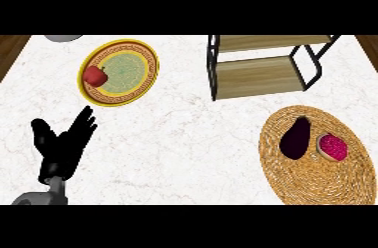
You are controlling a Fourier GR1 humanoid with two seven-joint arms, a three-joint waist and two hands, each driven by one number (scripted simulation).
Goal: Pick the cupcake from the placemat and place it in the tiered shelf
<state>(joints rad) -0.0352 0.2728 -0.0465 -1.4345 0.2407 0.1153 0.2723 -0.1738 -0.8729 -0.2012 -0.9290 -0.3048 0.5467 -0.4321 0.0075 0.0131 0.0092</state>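
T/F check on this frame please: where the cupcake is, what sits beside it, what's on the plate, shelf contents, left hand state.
1. The cupcake lies on the woven placemat. True.
2. An eggplant lies beside the cupcake on the placemat. True.
3. The yellow plate holds a banana. False: a red apple sits at its left edge.
4. The tiered shelf already holds the cupcake. False: both visible wooden tiers are bare.
5. The left hand grips the apple. False: it is open, fingers up, holding nothing, at lower left.

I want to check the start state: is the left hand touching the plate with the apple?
Apart. The head view shows bare counter between the left hand fingers and the plate.
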